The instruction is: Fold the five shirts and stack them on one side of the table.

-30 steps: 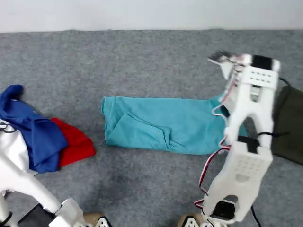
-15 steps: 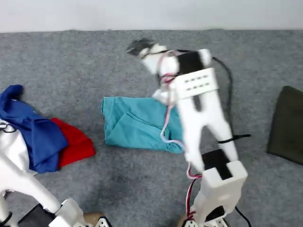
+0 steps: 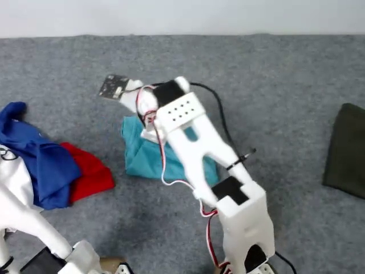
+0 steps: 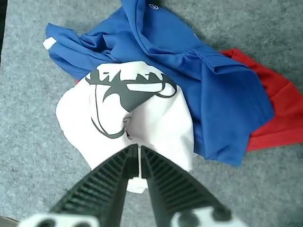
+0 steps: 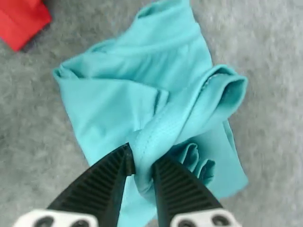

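My right pincer (image 5: 141, 163) was clamped on a bunched fold of the teal shirt (image 5: 142, 94), which lay near the middle of the worktop (image 3: 285, 74); my left pincer (image 4: 139, 153) hung nearly closed, gripping nothing I could see, above the white shirt (image 4: 142, 118); that lay heaped with the blue shirt (image 4: 189, 61) and red shirt (image 4: 277, 123) at the left edge; a dark green shirt (image 3: 345, 148) lay far right.

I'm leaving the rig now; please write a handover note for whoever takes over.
Right end effector shut on the teal fabric shirt, partly folded.
Left end effector shut, empty, above the white printed shirt.
It lies heaped with the blue fabric shirt and red fabric shirt, left on the grey table.
Done: dark olive shirt looks folded, right edge.
Left: finish teal, fold three, stack all.
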